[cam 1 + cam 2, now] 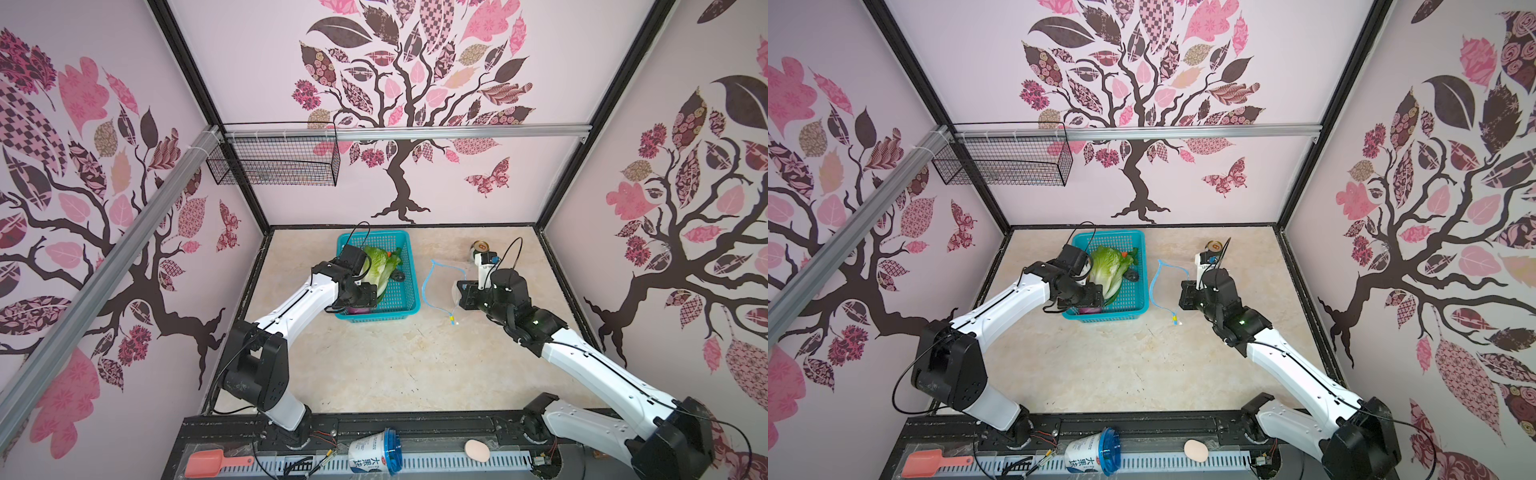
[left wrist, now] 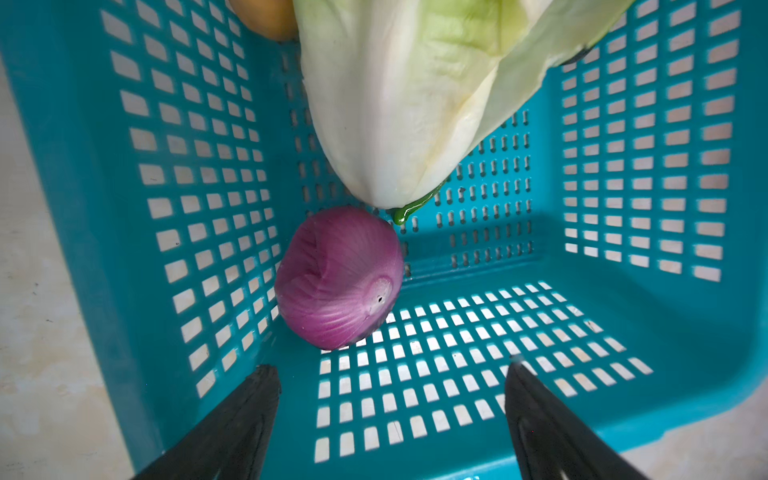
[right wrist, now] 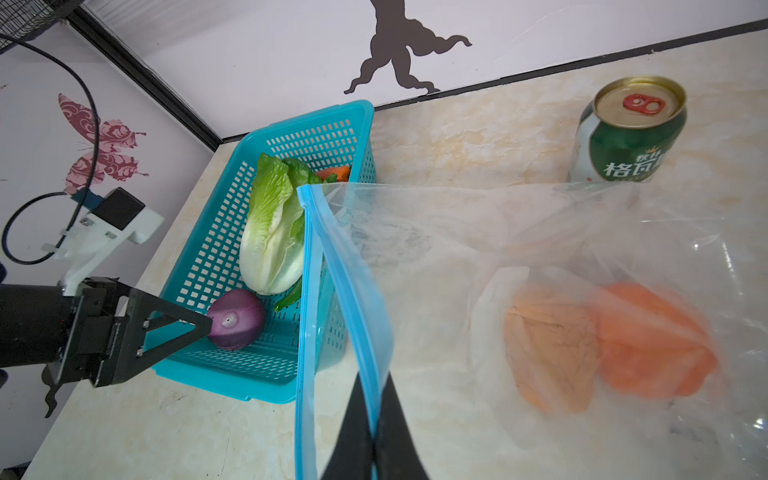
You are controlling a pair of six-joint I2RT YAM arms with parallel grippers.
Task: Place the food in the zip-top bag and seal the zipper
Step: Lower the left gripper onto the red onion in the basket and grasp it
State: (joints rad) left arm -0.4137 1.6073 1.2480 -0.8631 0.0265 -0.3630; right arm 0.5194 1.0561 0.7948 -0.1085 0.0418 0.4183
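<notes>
The napa cabbage (image 1: 378, 266) (image 2: 407, 104) lies in the teal basket (image 1: 374, 318) with a purple onion (image 2: 336, 282) (image 3: 239, 320), a carrot (image 3: 334, 172) and a green piece (image 2: 409, 210). My left gripper (image 2: 390, 370) is open inside the basket, just short of the onion. The clear zip-top bag (image 3: 540, 249) lies right of the basket, its mouth gaping, with a potato (image 3: 548, 345) and an orange pumpkin (image 3: 652, 340) inside. My right gripper (image 3: 376, 399) is shut on the blue zipper (image 3: 309, 291) strip. The yellow slider (image 1: 452, 320) hangs at the near end.
A green drink can (image 3: 631, 133) stands behind the bag near the back wall. A black wire basket (image 1: 274, 162) hangs on the wall at the back left. On the front rail lie a salmon scoop (image 1: 208, 461), a tipped cup (image 1: 374, 451) and a pinkish egg-shaped thing (image 1: 477, 450).
</notes>
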